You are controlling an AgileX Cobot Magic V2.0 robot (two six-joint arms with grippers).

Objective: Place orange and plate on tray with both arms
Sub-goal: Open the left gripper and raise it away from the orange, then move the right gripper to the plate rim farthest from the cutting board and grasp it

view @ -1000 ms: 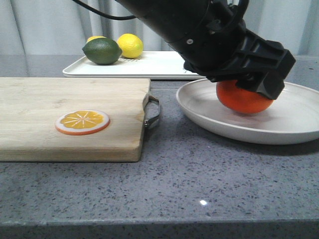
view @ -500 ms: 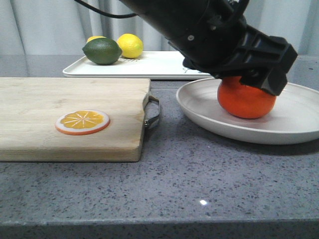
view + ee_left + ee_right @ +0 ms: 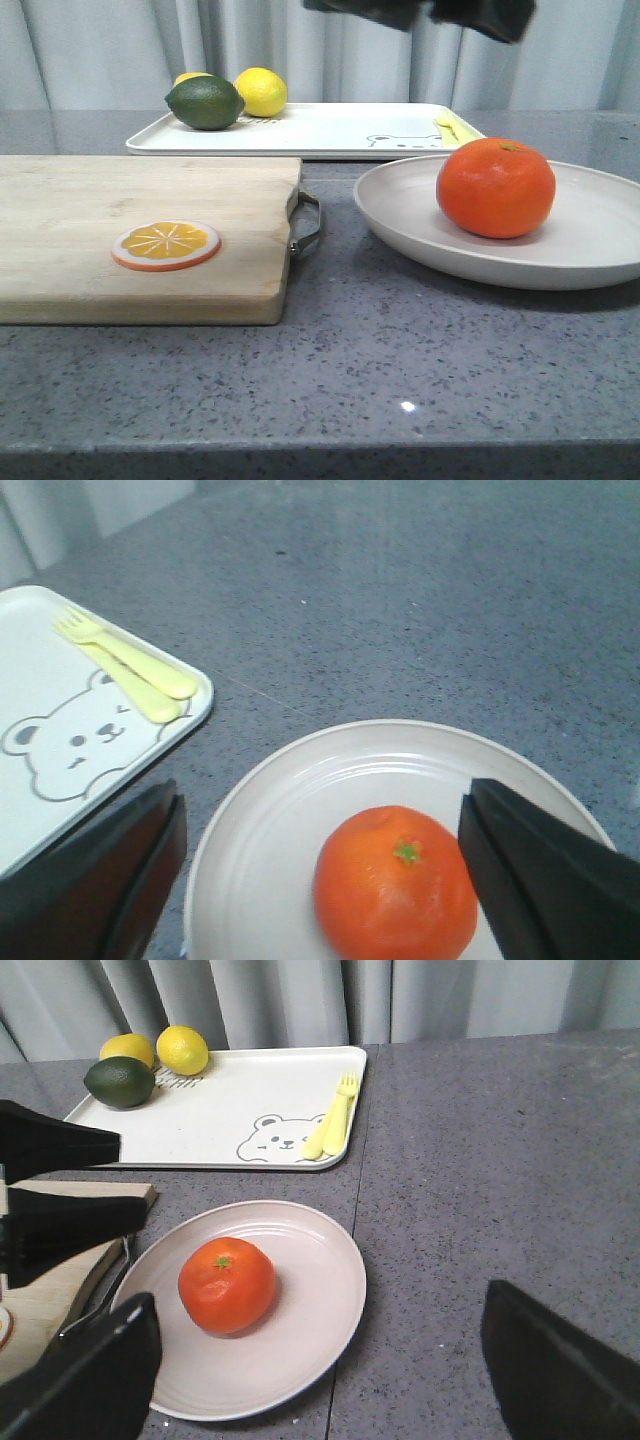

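We saw orange (image 3: 396,883) on plate (image 3: 300,810), free, below and between left gripper (image 3: 320,880) fingers, spread wide; right gripper (image 3: 320,1380) also wide.

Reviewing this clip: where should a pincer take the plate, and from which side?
Probably the raised rim of the plate on its outer, right edge: the orange sits near the centre, leaving the rim bare, and the right pincer is open above it.

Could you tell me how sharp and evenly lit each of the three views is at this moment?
Front view: crisp, soft even light, a small glare spot on the table, a faint shadow under the plate. Left wrist view: slightly soft, the orange clearest, the near jaws dark and blurred. Right wrist view: sharp on the tray, its own jaws out of focus.
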